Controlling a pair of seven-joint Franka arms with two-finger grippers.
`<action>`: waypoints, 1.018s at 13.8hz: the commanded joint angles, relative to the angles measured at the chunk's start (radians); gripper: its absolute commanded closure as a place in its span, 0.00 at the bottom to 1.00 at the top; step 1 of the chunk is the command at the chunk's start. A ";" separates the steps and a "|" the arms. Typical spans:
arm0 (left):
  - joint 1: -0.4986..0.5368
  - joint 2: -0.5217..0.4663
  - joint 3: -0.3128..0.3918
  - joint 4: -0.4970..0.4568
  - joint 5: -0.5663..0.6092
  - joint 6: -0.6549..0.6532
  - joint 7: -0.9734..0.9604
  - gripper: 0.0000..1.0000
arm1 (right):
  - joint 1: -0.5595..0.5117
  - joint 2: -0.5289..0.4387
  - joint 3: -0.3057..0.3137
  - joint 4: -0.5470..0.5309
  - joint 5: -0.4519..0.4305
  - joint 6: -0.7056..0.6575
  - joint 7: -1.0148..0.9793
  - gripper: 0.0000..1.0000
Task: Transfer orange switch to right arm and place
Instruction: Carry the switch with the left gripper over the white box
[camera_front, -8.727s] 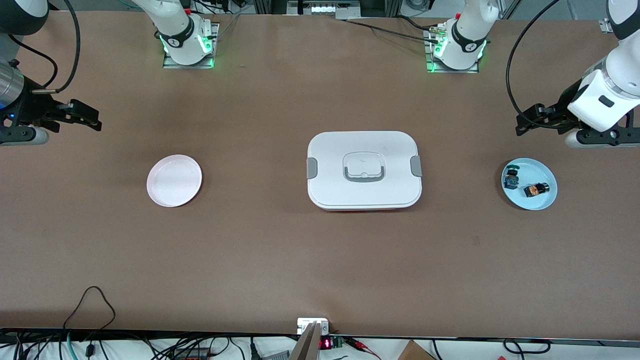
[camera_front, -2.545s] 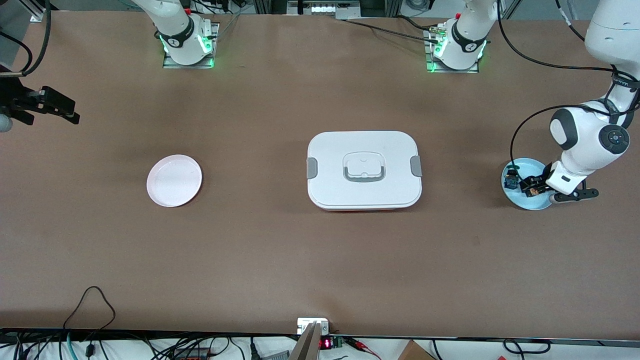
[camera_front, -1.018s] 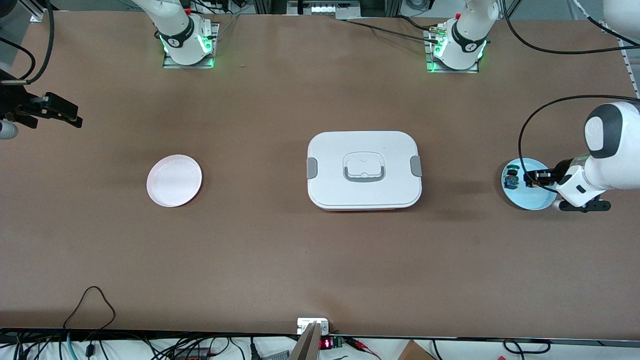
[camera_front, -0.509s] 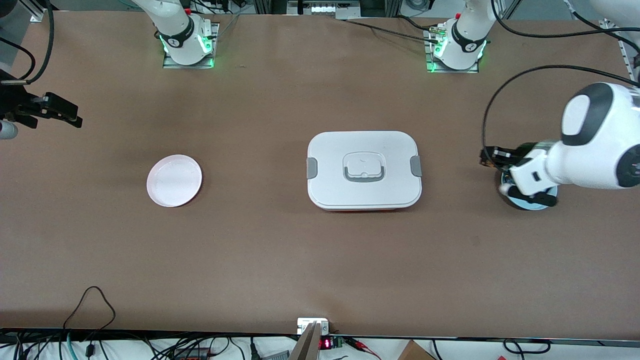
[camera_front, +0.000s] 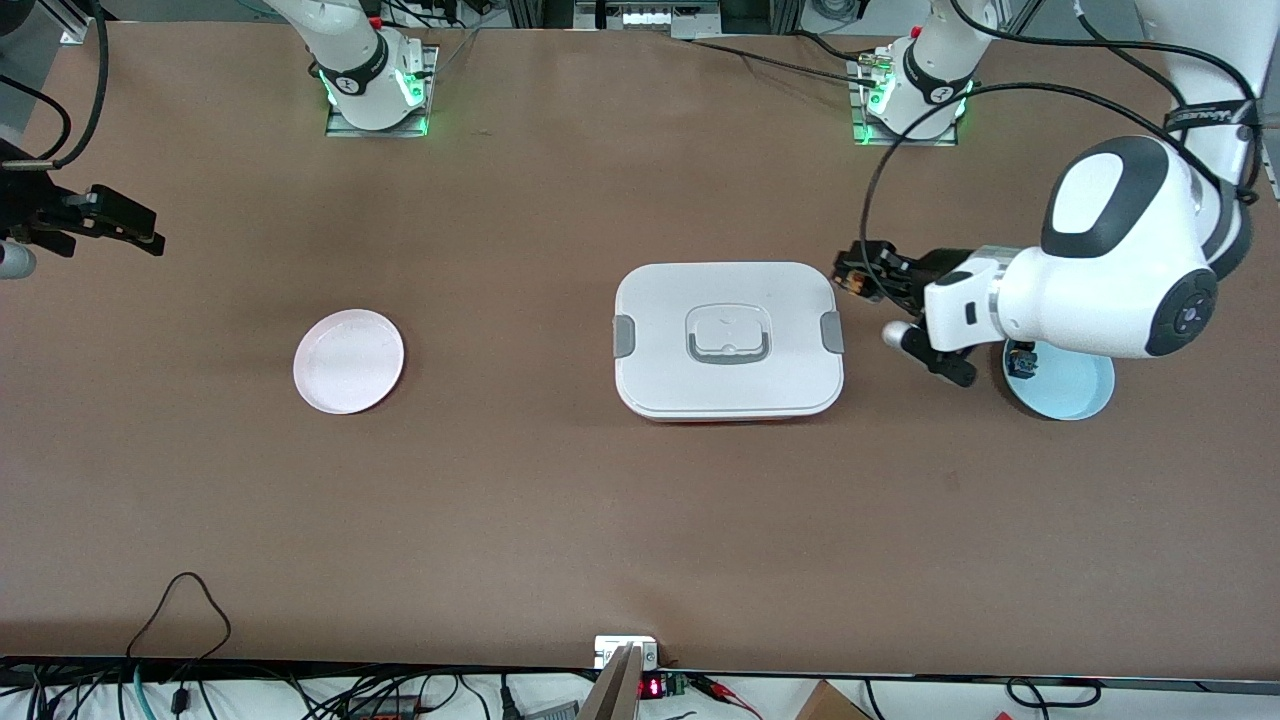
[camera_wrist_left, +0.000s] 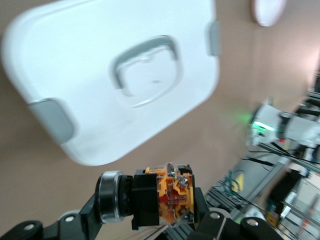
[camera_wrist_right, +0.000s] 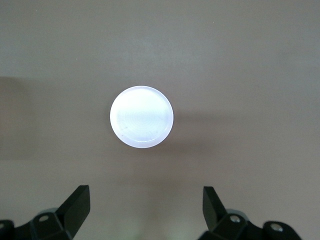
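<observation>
- The left gripper (camera_front: 850, 281) fingers (camera_wrist_left: 75, 222) clamp the orange switch (camera_wrist_left: 162, 196), in the air beside the white box (camera_front: 728, 340).
- The right gripper (camera_front: 110, 225) fingers (camera_wrist_right: 75, 205) are spread wide, waiting well apart at the right arm's end of the desk (camera_front: 560, 520), over the pink plate (camera_wrist_right: 141, 117).

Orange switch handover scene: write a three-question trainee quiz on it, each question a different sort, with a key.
1. True or false: the orange switch lies on the blue plate.
2. Multiple choice: the left gripper is over A) the pink plate; B) the table beside the white lidded box; C) the blue plate.
3. Fill in: the right gripper waits at the right arm's end of the table with its fingers ____.

Key:
1. False; the left gripper is shut on it, up in the air.
2. B
3. open
</observation>
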 joint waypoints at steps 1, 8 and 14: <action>-0.035 0.015 -0.026 0.025 -0.132 0.065 0.141 1.00 | -0.008 0.008 0.006 0.012 -0.006 -0.016 -0.003 0.00; -0.087 0.023 -0.114 -0.061 -0.398 0.381 0.851 1.00 | -0.008 0.031 0.004 0.005 0.086 -0.027 -0.029 0.00; -0.093 0.029 -0.277 -0.110 -0.518 0.811 1.195 1.00 | -0.005 0.038 0.006 0.001 0.391 -0.091 -0.029 0.00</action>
